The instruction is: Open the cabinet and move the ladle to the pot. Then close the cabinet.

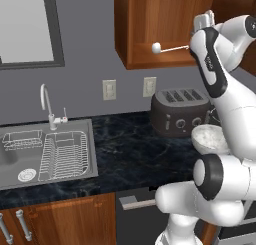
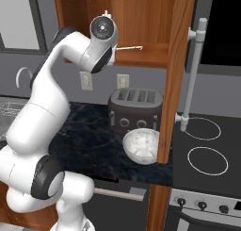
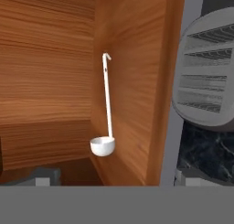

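Left to right in the left base view: sink point(image 1: 47, 151) at the counter's point(image 1: 135, 156) left end, toaster point(image 1: 180, 111) and white bowl point(image 1: 210, 138) toward its right. Above, the cabinet point(image 1: 145, 29) stands open. The ladle point(image 1: 170, 48) lies on its shelf floor, bowl end left, handle running right toward the gripper point(image 1: 204, 23). Jaws spread wide, holding nothing. The ladle sits just ahead of the hand, long axis along the shelf's front edge.

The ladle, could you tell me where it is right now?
The ladle lies on the open cabinet's shelf, above the toaster, just ahead of the gripper.
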Tool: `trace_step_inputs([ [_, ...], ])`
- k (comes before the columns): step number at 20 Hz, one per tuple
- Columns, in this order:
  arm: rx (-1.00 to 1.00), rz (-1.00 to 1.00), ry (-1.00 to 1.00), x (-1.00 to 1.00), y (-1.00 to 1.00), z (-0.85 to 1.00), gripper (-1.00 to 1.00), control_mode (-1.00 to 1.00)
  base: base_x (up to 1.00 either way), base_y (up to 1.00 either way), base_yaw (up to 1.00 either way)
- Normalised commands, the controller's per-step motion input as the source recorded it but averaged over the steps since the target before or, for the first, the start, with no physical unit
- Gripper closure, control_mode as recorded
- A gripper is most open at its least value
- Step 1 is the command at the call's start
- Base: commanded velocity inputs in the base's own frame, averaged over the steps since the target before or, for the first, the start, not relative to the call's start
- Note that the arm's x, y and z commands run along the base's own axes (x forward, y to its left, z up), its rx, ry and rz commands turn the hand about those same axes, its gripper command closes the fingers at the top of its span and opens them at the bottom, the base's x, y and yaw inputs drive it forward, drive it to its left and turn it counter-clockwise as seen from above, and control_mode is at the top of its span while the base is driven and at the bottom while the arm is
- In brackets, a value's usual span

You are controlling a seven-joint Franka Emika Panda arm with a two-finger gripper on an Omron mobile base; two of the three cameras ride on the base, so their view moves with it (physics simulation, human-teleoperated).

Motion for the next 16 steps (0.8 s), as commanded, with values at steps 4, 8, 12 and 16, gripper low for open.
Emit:
trace_step_inputs([
  [4, 0.0, 0.0, 0.0, 0.25, -0.01, 0.0, -1.0, -1.0, 0.0, 0.0, 0.0],
  [8, 0.0, 0.0, 0.0, 0.13, -0.06, 0.0, -1.0, -1.0, 0.0, 0.0, 0.0],
  [12, 0.0, 0.0, 0.0, 0.14, -0.08, 0.0, -1.0, -1.0, 0.0, 0.0, 0.0],
  [16, 0.03, 0.0, 0.0, 0.16, -0.04, 0.0, -1.0, -1.0, 0.0, 0.0, 0.0],
])
